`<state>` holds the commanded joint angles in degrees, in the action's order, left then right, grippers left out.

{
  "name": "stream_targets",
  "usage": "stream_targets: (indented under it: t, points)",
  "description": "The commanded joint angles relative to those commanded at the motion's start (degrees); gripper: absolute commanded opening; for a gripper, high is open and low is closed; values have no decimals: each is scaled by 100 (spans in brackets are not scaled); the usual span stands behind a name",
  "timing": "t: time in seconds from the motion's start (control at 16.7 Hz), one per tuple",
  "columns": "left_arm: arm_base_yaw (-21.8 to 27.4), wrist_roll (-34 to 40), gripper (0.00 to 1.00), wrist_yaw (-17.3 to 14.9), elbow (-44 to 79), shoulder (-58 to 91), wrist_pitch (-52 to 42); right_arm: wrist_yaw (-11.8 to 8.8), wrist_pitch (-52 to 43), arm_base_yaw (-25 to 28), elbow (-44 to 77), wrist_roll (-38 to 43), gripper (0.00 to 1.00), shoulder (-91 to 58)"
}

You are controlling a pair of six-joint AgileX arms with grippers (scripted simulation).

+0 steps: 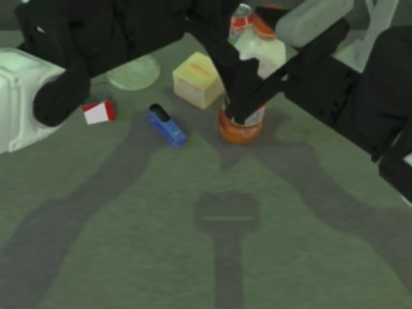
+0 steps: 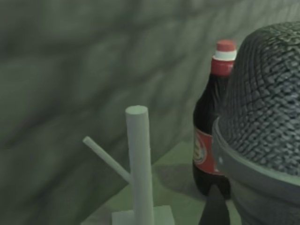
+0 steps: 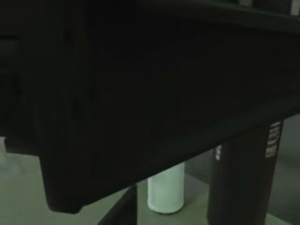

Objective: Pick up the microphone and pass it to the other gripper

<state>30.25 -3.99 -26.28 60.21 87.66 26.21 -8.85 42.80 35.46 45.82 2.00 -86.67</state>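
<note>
1 microphone, 1 bottle, 1 blue stapler, 1 yellow box, 1 red-white box, 1 pale disc, 1 white peg stand on the worktop. Both arms reach inward; left gripper & right gripper meet over the bottle. Mic head sits close against left wrist cam, bottle behind it. Grip state either side: can't tell. Right wrist view dark.

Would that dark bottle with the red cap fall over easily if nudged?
Probably: the bottle stands upright, tall and narrow, so a push near its red cap would likely tip it. It looks dark almost to the neck, so it is probably full and fairly heavy. Once down, its round body might roll.
</note>
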Motion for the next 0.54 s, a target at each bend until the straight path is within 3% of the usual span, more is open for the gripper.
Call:
stream_targets:
  t: [0.36, 0.54]
  points:
    - [-702, -6, 0, -627, -324, -367, -48, -199, -220, -161, -1059, 6, 100, 1328]
    - [-867, -27, 0, -759, -395, -449, -57, -252, -257, -184, -1267, 6, 100, 1549]
